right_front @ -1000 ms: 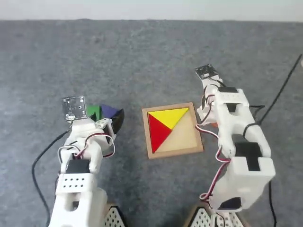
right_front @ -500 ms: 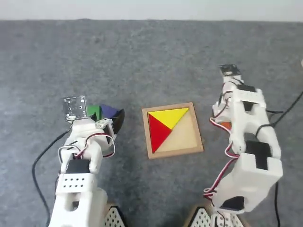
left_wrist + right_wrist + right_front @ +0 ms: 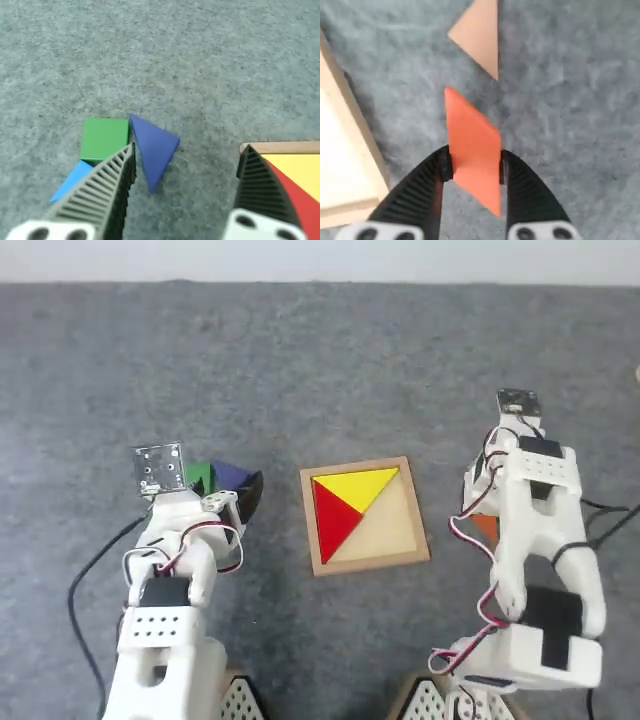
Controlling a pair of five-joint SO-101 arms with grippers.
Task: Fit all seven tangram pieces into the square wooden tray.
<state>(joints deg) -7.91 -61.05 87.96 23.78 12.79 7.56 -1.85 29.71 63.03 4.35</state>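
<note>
Done: a yellow triangle (image 3: pixel 356 487) and a red triangle (image 3: pixel 334 517) are seated in the tray (image 3: pixel 372 561), at the frame's centre.
Left: five pieces lie outside. A green square (image 3: pixel 104 138), blue triangle (image 3: pixel 152 146) and light blue piece (image 3: pixel 70 180) are left of the tray; a tan triangle (image 3: pixel 479 35) is right of it.
Right gripper (image 3: pixel 472 167): clamped on the orange piece (image 3: pixel 472 150).
Left gripper (image 3: pixel 185 165): spread wide.
Surface: a grey felt-like table (image 3: pixel 330 370) is seen, with a pale wall (image 3: pixel 320 260) along the top edge.

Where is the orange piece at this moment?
Right of the wooden tray in the high view, the orange piece sits in the right gripper, near a tan triangle.
</note>
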